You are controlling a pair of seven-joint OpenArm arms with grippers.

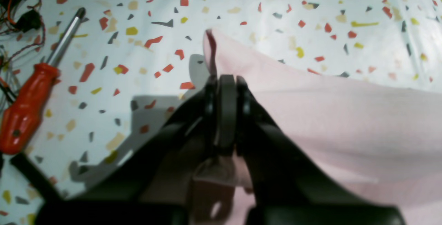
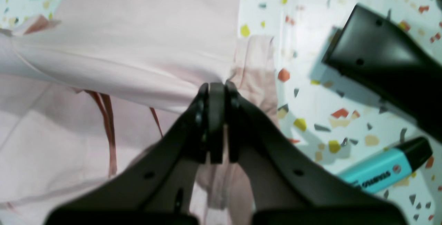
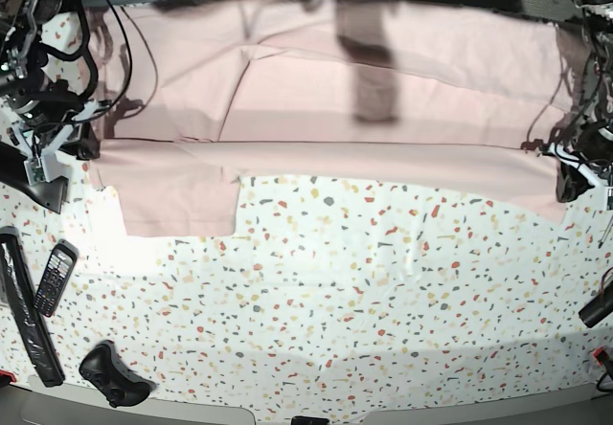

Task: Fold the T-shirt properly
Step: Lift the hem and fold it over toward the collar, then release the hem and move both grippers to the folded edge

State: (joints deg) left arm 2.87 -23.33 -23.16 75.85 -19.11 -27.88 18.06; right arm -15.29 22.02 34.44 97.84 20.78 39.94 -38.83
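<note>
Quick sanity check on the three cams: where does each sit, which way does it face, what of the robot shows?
Left wrist: on the left arm, looking down past the shut left gripper onto the T-shirt; screwdriver beside.
Right wrist: on the right arm, looking past the shut right gripper pinching cloth; highlighter on the table.
Base: fixed, high, facing the table; both arms at the edges.
Shared: the shirt and the terrazzo tabletop appear in every view.

My left gripper (image 1: 226, 80) is closed on an edge of the pink T-shirt (image 1: 345, 121), which spreads to the right. On the speckled table (image 1: 241, 7), at the left, lies a red-handled screwdriver (image 1: 31, 97) beside some wires (image 1: 20, 14).
</note>
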